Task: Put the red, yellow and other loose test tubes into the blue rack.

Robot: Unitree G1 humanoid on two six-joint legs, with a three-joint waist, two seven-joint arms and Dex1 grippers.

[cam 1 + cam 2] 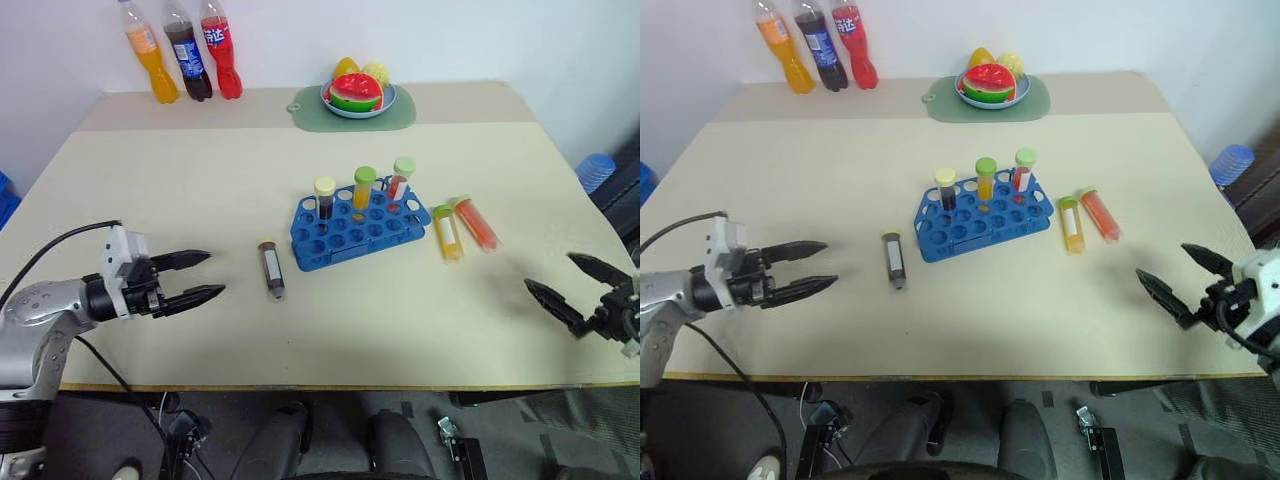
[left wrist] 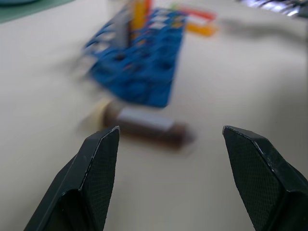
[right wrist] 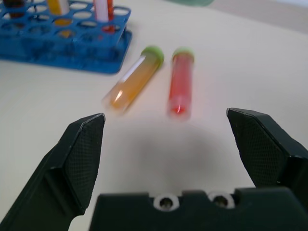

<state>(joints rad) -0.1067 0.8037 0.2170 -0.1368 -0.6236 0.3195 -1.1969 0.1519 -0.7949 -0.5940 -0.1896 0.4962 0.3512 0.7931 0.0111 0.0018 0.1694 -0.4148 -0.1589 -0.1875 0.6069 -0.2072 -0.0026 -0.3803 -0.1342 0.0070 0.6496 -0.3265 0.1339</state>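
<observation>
The blue rack (image 1: 360,228) stands mid-table with three capped tubes upright in its back row. Just right of it lie a yellow tube (image 1: 448,232) and a red tube (image 1: 477,222) side by side, both green-capped. A dark brown tube (image 1: 271,269) lies flat to the rack's left. My left gripper (image 1: 198,276) hovers open at the near left, pointing at the brown tube (image 2: 144,126) a short way off. My right gripper (image 1: 562,284) is open at the near right, empty, facing the yellow tube (image 3: 134,85) and red tube (image 3: 180,83).
Three drink bottles (image 1: 182,50) stand at the far left edge. A plate of fruit (image 1: 358,95) rests on a green mat (image 1: 352,115) at the far middle. A black cable (image 1: 50,250) trails from my left arm.
</observation>
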